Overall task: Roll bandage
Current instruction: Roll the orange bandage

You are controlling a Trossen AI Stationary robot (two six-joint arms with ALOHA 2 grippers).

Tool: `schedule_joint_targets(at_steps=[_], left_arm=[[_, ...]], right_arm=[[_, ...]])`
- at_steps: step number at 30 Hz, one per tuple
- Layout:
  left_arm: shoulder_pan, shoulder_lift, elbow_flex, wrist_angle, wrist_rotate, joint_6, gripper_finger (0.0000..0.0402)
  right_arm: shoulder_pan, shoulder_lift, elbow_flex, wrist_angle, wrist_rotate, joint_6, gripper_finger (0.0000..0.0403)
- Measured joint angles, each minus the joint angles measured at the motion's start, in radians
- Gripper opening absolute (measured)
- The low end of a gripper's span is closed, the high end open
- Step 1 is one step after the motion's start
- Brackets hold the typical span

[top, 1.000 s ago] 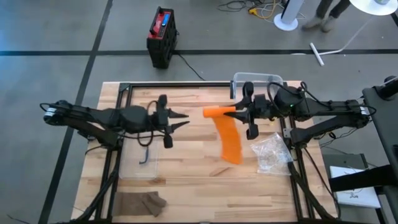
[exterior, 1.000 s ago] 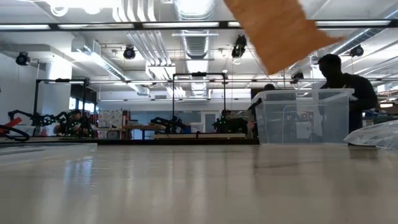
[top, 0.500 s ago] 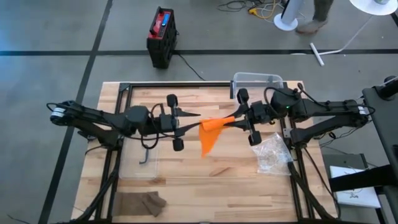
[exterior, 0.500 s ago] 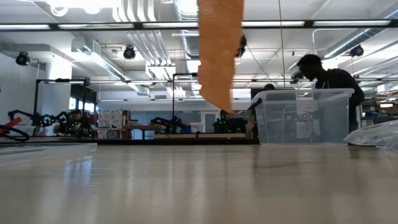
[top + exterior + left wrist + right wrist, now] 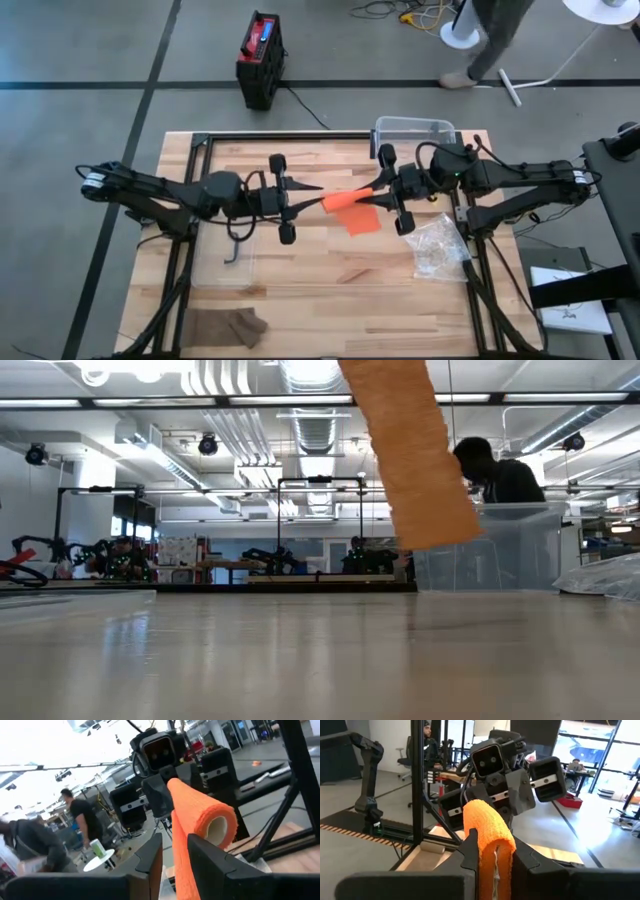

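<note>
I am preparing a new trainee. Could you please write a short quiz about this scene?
1. True or false: the orange bandage roll is held by the right hand alone.
2. The loose bandage tail is: A) lying flat on the table, B) hanging in the air, C) inside the clear bin.
3. What lies at the table's right edge, near the right hand?

Key: 1 true. 2 B. 3 a crumpled clear plastic bag.
</note>
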Motion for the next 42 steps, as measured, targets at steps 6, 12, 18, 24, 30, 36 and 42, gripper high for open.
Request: schedule_joint_targets(at_steps=[6,12,18,24,30,36,42], left_arm=[[-0.012,-0.012,0.000,-0.036,-0.003,0.050,0.0107],[-0.009,-0.015,0.000,0.003,-0.017,0.048,0.0122],[0.002,-0.014,0.000,0.014,-0.008,0.054,0.0122],[0.000,-0.013,0.000,0.012,0.002,0.058,0.0109],[0.001,-0.013,0.000,-0.009,0.002,0.073,0.0099],[0.004,-0.005,0.000,0.000,0.002,0.082,0.0103],[0.004,0.001,0.000,0.017,0.002,0.098,0.0112]], right_arm=[[-0.002,-0.018,0.000,0.004,0.019,-0.001,0.0045],[-0.001,-0.029,0.000,-0.001,0.010,-0.004,0.0046],[0.000,-0.004,0.000,-0.008,0.009,-0.006,0.0046],[0.000,0.007,0.000,0.017,0.009,-0.013,0.0046],[0.000,0.010,0.000,0.038,0.009,-0.002,0.0046],[0.000,0.015,0.000,0.049,0.008,0.006,0.0046],[0.000,0.017,0.000,0.048,0.006,0.013,0.0046]])
